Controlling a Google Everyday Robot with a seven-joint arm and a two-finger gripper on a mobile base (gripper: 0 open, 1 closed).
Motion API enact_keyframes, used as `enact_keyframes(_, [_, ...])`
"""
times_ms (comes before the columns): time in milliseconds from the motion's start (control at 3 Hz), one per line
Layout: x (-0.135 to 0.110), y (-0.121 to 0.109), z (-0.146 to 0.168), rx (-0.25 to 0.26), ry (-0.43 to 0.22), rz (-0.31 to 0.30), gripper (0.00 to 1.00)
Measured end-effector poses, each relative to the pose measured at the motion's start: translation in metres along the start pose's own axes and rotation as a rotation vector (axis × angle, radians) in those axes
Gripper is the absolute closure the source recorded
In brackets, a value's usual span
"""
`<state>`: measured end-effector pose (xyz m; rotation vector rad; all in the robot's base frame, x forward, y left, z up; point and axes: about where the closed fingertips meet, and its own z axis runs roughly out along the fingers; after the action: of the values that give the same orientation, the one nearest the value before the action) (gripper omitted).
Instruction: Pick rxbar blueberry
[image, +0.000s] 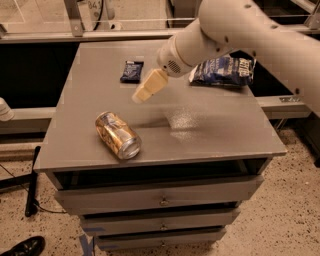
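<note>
The rxbar blueberry (132, 71) is a small dark navy bar lying flat at the back left of the grey table top (210, 135). My gripper (145, 90) hangs on the white arm (225, 30) above the table. It points down and to the left, a short way right of the bar and nearer the front. It holds nothing and is apart from the bar.
A gold drink can (118, 135) lies on its side at the front left. A crinkled blue-and-white chip bag (222, 71) lies at the back right, partly behind the arm. Drawers (160, 197) sit under the top. A shoe (22, 246) is on the floor.
</note>
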<state>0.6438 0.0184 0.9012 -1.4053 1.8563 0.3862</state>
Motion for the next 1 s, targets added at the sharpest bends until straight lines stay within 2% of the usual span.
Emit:
enact_keyframes(333, [-0.023,-0.022,0.044,0.014,-0.105,0.039,0.0])
enact_keyframes(667, [-0.039,-0.042,0.08,0.044,-0.153,0.049,0.0])
enact_keyframes(1000, [-0.042,-0.069,0.1,0.093,-0.162,0.053,0.0])
